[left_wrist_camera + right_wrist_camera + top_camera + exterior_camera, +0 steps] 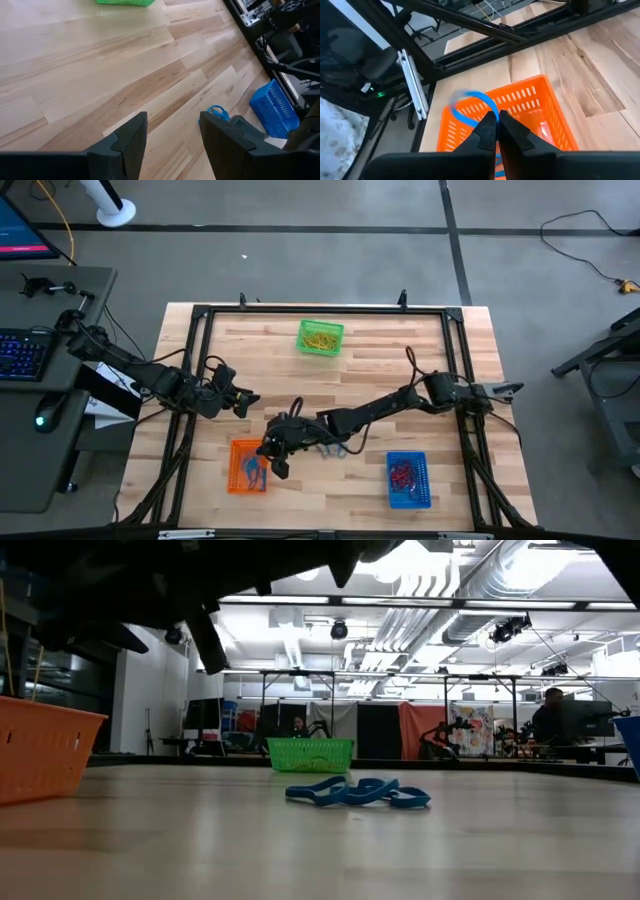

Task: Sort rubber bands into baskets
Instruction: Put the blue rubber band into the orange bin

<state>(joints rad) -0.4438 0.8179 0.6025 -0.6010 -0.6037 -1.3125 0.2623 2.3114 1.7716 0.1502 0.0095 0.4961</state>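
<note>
**Trainee:** What am I holding, and where?

**Coach:** Your right gripper (496,120) is pinched closed on one blue rubber band (472,106), which dangles over the orange basket (530,102) at the near left of the table. You're above the rim, so I'd judge the drop is the step in hand.

**Trainee:** Just open the fingers?

**Coach:** First centre yourself over the basket rather than its edge; a light loop like that can catch on the wall or cling to a fingertip. Get low, then open fully, and check the band has fallen clear before you lift.

**Trainee:** Where's the rest?

**Coach:** A small heap of blue bands (358,791) lies on the bare wood (380,370) just beyond the orange basket, towards the middle. To your right along the near edge, the blue basket (407,479) holds red bands. At the far side, the green basket (320,338) holds yellow ones.

**Trainee:** And my left arm?

**Coach:** Your left gripper (172,132) hangs by the left edge with its fingers apart and nothing between them. Leave it waiting there.
</note>
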